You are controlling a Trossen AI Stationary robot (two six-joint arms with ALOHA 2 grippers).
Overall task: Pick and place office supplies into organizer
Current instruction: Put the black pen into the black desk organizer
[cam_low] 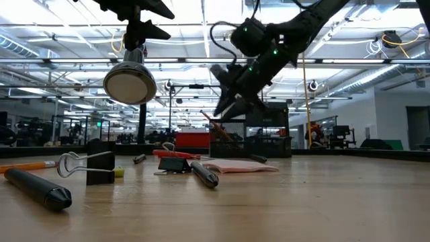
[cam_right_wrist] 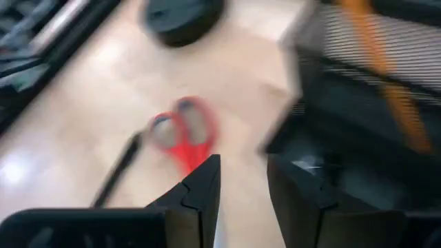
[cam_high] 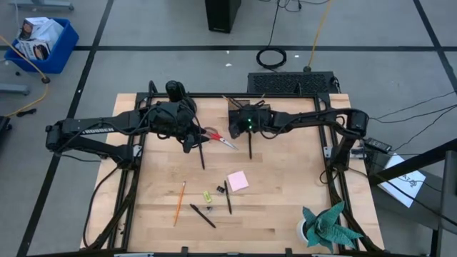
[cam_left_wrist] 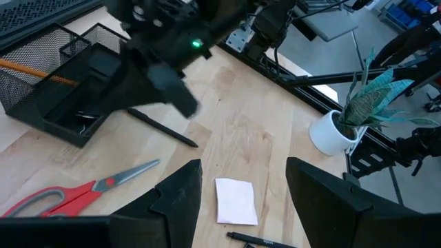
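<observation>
The black mesh organizer [cam_left_wrist: 62,93] stands at the table's far middle with an orange pencil [cam_left_wrist: 34,71] in it. My right gripper [cam_right_wrist: 244,196] hangs open beside its tray [cam_right_wrist: 358,138], a little above the table, with nothing between its fingers. My left gripper [cam_left_wrist: 244,200] waits open and raised near the red-handled scissors [cam_high: 218,138], which lie flat. Lying toward the near edge are a pink sticky pad [cam_high: 238,180], another pencil [cam_high: 179,202], black pens [cam_high: 202,215] and a binder clip [cam_low: 87,165].
A round black object [cam_high: 175,91] sits at the far left of the board. A teal paper plant in a white pot [cam_high: 325,225] stands at the near right corner. More pens [cam_high: 250,146] lie below the organizer. Bare wood lies along the left side.
</observation>
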